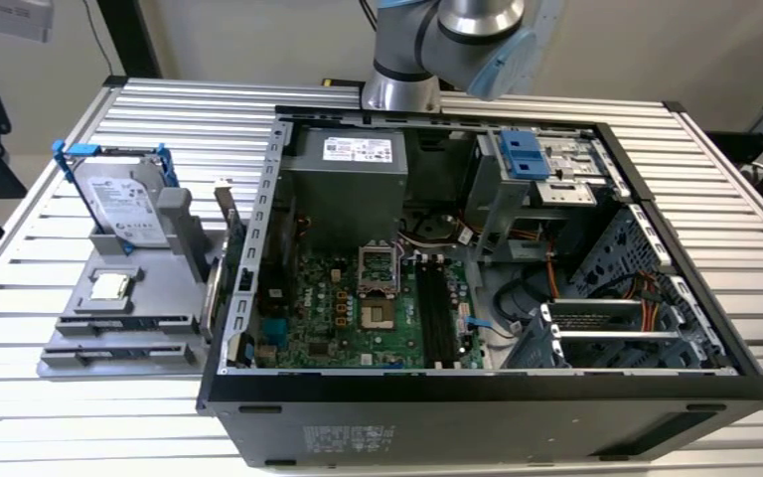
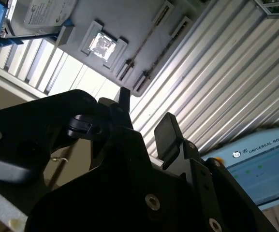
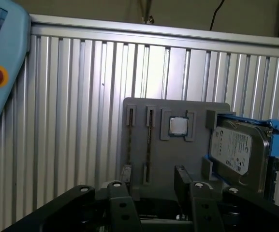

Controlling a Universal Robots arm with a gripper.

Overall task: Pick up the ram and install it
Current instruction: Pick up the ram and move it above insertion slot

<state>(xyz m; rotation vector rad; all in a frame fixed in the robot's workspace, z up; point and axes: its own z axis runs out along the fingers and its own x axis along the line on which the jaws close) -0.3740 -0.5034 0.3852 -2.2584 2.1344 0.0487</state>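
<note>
Two black, blocky fingers (image 3: 183, 180) of the gripper (image 3: 148, 179) stand wide apart, nothing between them, facing one flat gray plastic holder (image 3: 173, 107). Two long narrow slots (image 3: 131, 140) run along one end of the holder; the ram (image 3: 149, 145), a thin dark stick seen edge-on, stands in one, a similar strip in the other. One square silvery processor chip (image 3: 178, 126) sits mid-holder, one hard drive (image 3: 238, 150) in a blue frame (image 3: 277, 133) at the opposite end. One open computer case (image 1: 488, 397) stands beside the holder on the ribbed aluminium table (image 1: 170, 109).

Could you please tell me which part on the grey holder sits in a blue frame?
The silver hard drive, standing on edge; the small square processor chip lies flat and unframed.
</note>
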